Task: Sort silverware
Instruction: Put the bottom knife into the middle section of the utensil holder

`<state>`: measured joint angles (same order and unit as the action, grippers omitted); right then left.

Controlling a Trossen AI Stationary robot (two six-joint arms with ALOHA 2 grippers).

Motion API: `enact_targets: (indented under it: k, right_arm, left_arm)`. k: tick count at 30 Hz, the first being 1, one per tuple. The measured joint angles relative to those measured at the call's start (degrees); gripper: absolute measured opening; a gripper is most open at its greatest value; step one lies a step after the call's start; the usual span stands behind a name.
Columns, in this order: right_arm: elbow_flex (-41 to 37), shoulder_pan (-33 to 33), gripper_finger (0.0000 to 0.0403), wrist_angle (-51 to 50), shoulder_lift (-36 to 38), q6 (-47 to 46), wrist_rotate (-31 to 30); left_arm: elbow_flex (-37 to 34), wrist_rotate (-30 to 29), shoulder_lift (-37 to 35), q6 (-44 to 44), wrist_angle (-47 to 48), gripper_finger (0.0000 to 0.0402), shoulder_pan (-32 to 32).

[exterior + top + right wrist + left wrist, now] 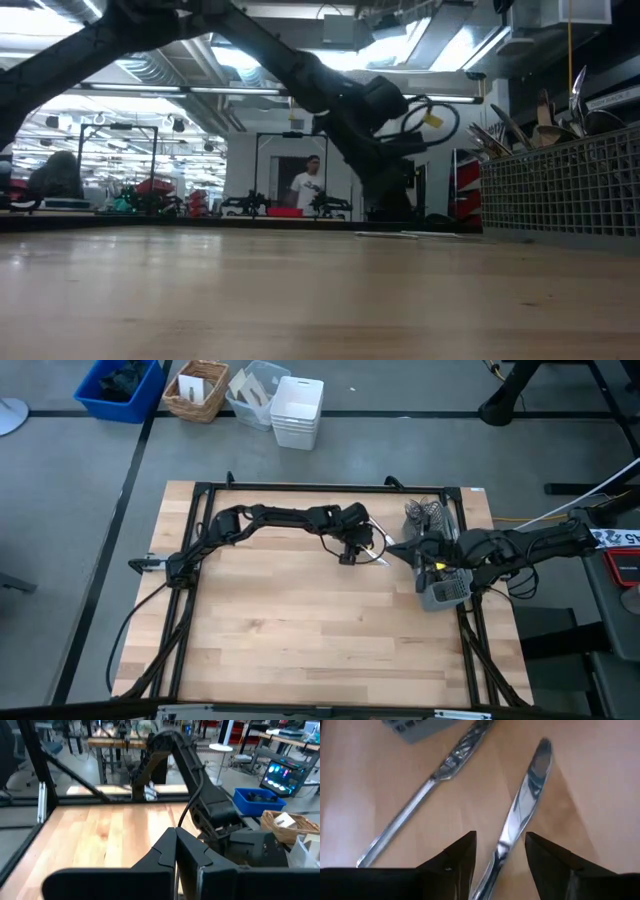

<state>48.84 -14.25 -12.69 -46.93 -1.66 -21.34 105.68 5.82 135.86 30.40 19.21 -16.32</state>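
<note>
Two silver table knives lie flat on the wooden table near its far right. In the left wrist view one knife [525,795] runs between the fingers of my open left gripper [500,852], which stand on either side of it near where blade meets handle. The other knife [435,780] lies beside it. From above, my left gripper [350,553] points down at the knives [377,552]. My right gripper [175,845] is shut with nothing in it, raised above the table's right side [395,548]. More silverware [545,115] stands upright in the dark mesh caddy [560,190].
The mesh caddy sits at the table's right edge; its corner [415,727] shows beyond the knives. A black frame [300,488] rings the table. Bare wood [300,630] fills the middle and near side.
</note>
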Motion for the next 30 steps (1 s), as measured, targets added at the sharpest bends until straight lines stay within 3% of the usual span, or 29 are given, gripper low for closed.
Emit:
enact_targets:
  k: [9,15,30]
  right_arm:
    - [0.0,0.0,0.0012,-1.3,-1.0,-1.3,0.5]
    - [0.0,0.0,0.0012,-1.2,-1.0,-2.7,0.6]
    - [0.0,0.0,0.0012,-1.5,-1.0,-5.8,1.7]
  left_arm:
    - [0.0,0.3,1.9,-6.0,1.5,0.0141,-2.5]
    - [0.4,1.5,2.4,-9.6,7.9,0.012,-2.7]
    - [0.4,-3.9,2.0,-23.1,16.0,0.0046,4.4]
